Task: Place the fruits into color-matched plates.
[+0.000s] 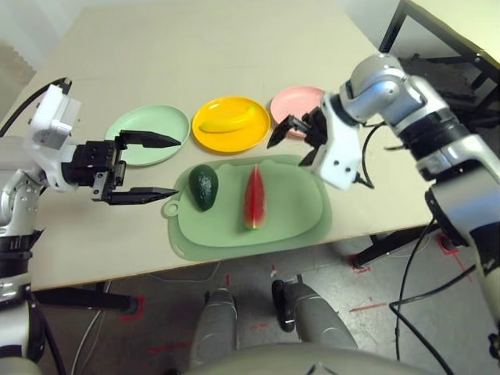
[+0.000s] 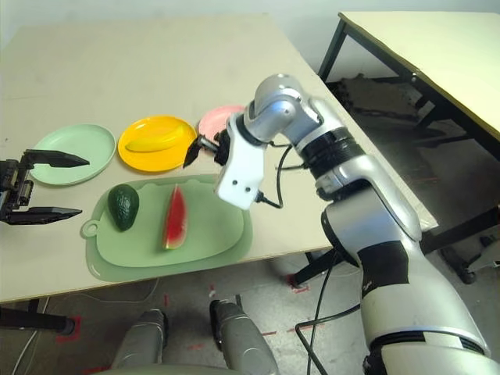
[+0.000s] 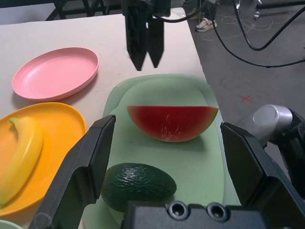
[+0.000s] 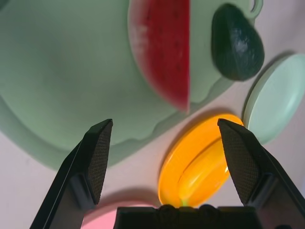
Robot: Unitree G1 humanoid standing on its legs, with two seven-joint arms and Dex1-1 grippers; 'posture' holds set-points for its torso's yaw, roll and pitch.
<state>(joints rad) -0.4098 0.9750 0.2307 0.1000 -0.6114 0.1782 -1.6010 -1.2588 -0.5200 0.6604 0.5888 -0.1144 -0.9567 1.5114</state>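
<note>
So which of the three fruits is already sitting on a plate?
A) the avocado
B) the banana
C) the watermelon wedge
B: the banana lies on the yellow-orange plate, while the avocado and watermelon wedge are on the green mat.

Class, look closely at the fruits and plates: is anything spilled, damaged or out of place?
Nothing looks spilled or damaged. The banana lies on the yellow plate; the avocado and watermelon wedge sit on the green mat, awaiting plates, which seems normal.
</note>
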